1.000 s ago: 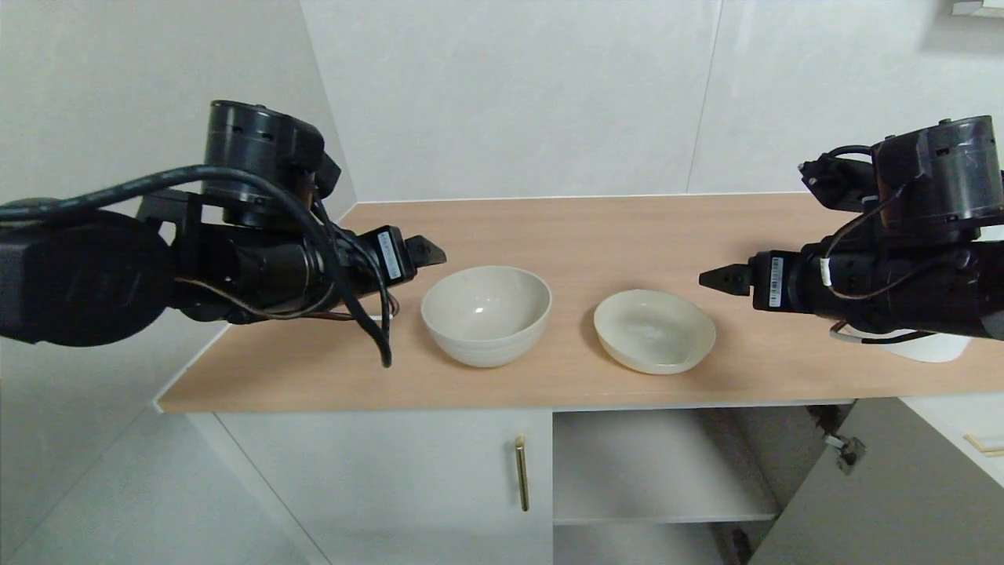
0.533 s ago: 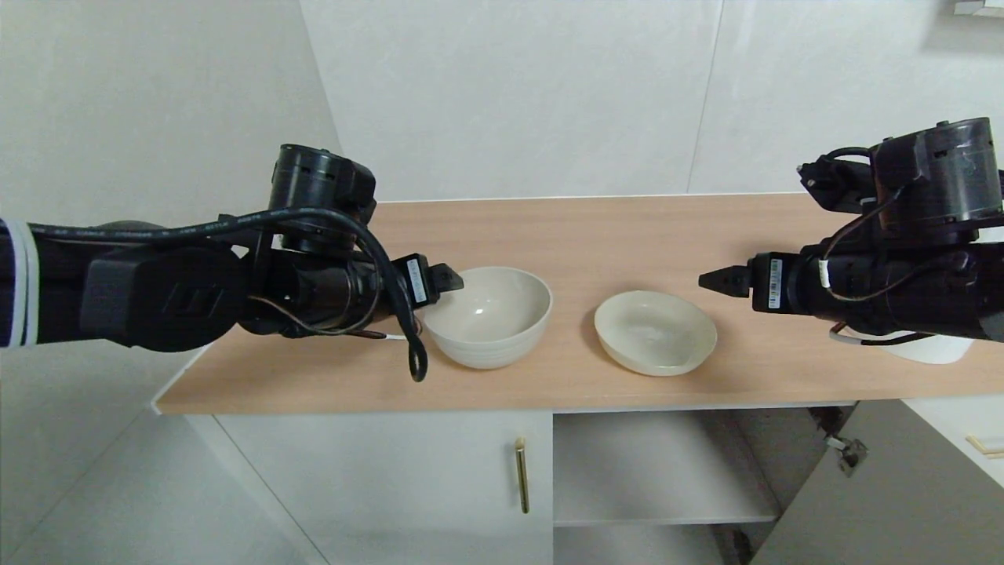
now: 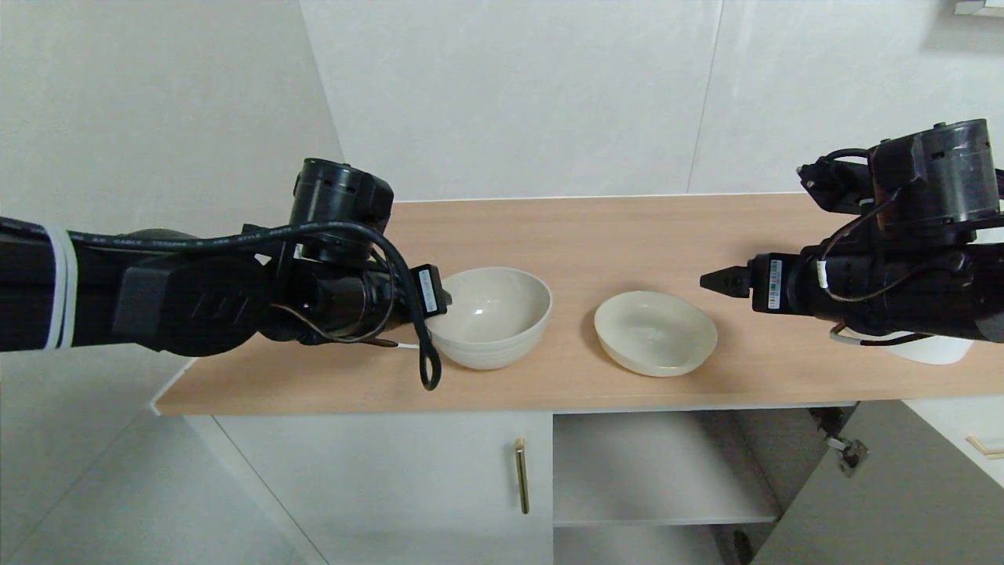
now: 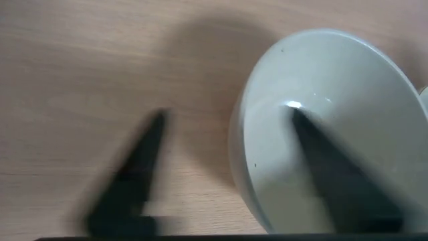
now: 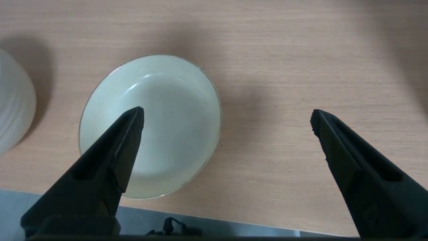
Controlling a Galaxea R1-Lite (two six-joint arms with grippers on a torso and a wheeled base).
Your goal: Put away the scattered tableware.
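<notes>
Left gripper [image 3: 444, 298] is hanging at the left rim of the deep white bowl [image 3: 490, 314], and in the left wrist view its fingers [image 4: 137, 181] are standing wide apart, one outside the bowl's wall and the other over its hollow, so the rim is lying between them unclamped; whether either finger is touching the bowl cannot be told. This bowl is sitting upright on the wooden worktop [image 3: 596, 227], near the front edge and left of the middle. Right gripper [image 3: 706, 281] is hovering above the worktop to the right of the shallow white bowl [image 3: 655, 331] and pointing toward it, with its fingers [image 5: 110, 164] spread apart and holding nothing; in the right wrist view one finger is lying over that bowl and the other over bare wood. The shallow bowl is resting upright near the front edge, just right of the deep bowl and apart from it. A white object [image 3: 933, 349] is sitting near the worktop's right end, mostly hidden behind the right arm. Below the worktop, a white cabinet door with a brass handle [image 3: 520, 475] is standing shut on the left, and beside it an open compartment is showing a white shelf [image 3: 651, 471].
</notes>
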